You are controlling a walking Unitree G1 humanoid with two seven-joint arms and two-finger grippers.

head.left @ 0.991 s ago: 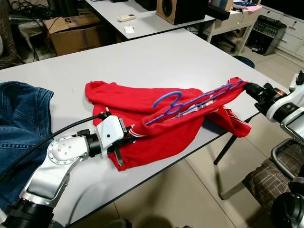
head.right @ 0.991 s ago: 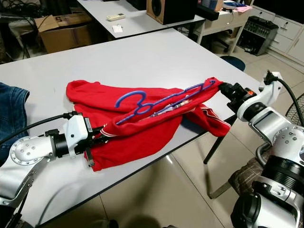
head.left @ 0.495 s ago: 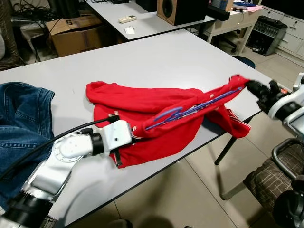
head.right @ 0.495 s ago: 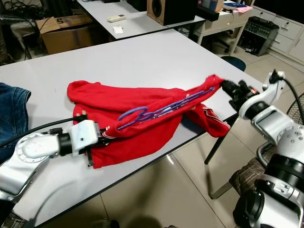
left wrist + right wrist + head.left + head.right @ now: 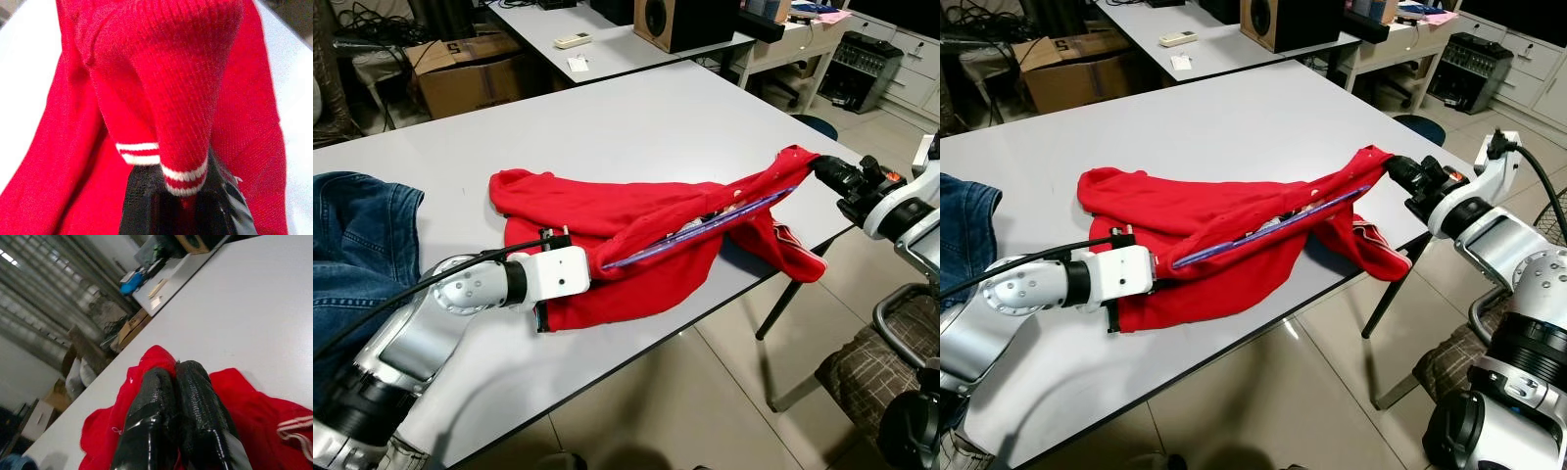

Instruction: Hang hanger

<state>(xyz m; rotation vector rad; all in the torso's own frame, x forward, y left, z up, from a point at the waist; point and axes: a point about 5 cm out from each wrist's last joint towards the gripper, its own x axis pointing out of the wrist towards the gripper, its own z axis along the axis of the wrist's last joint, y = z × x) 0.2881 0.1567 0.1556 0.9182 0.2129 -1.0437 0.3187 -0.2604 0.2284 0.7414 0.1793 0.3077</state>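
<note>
One big white table (image 5: 636,117) here, and everything else sits relative to it. A second white table (image 5: 578,24) stands behind it with a cardboard box (image 5: 470,69) on the floor beside it and a speaker (image 5: 690,20) on top.

On the main table there's one pile of blue denim (image 5: 357,245) at its left end, and one red sweater (image 5: 607,230) near the front edge, partly drooping off the front right corner.

One blue hanger (image 5: 1268,227) lies inside the sweater; just a thin blue line shows, running from the left cuff toward the right corner.

Two grippers. The left gripper (image 5: 183,193) is at the front edge, fingers clamped on a white-striped cuff of the sweater. The right gripper (image 5: 178,396) is at the right corner, its two black fingers pressed together on the sweater's other end, pulling the fabric taut off the tabletop.
</note>
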